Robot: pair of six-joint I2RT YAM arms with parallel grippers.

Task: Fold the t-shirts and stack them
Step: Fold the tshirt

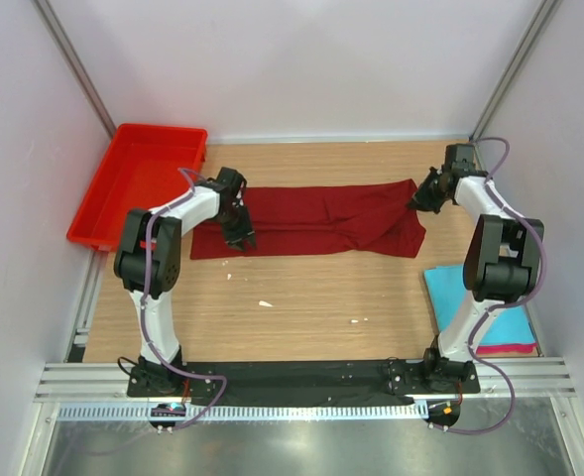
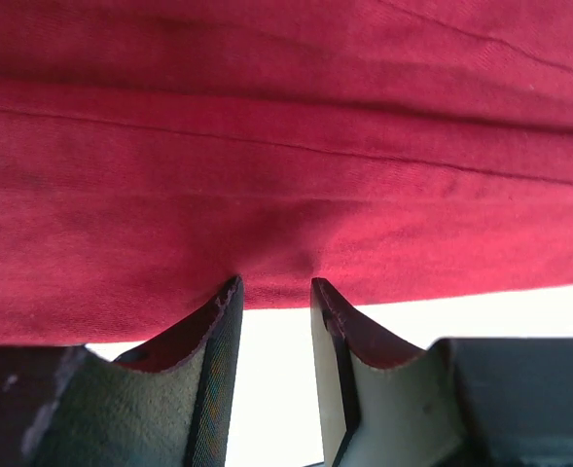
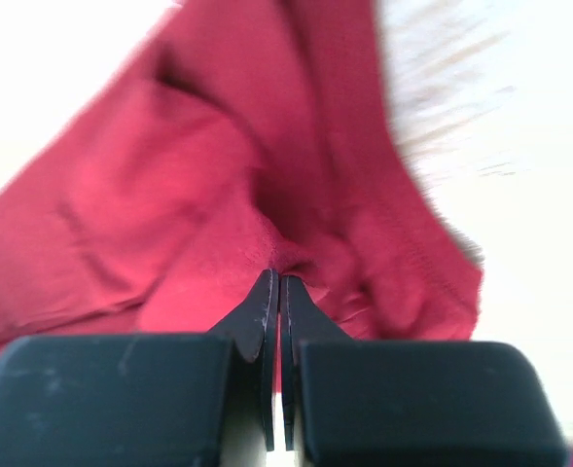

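Overhead view of a wooden table (image 1: 301, 307). The dark maroon t-shirt (image 1: 321, 220) lies at its centre, toward 12 o'clock, folded into a long narrow band. The band's long axis runs from 9 o'clock to 3 o'clock. The 3 o'clock end is wider and bunched. Which end holds the collar cannot be told.

The left gripper (image 1: 238, 236) sits at the band's 9 o'clock end. In its wrist view its fingers (image 2: 218, 370) stand partly apart, tips at the puckered hem. They do not pinch the cloth yet. The right gripper (image 1: 417, 198) is at the 3 o'clock end, jaws pressed together on a small tuck of maroon cloth.

A turquoise t-shirt (image 1: 450, 293) lies folded at 4 o'clock, with a pink t-shirt (image 1: 515, 349) edge showing beneath it. A red plastic tray (image 1: 103, 223) stands at 10 o'clock.

Likely risks: the right pinch may catch only the top layer, so a lift would peel the fold open. If the left hold, once taken, is loose, that end would slip and skew the band. The right arm could also disturb the folded pair below it.
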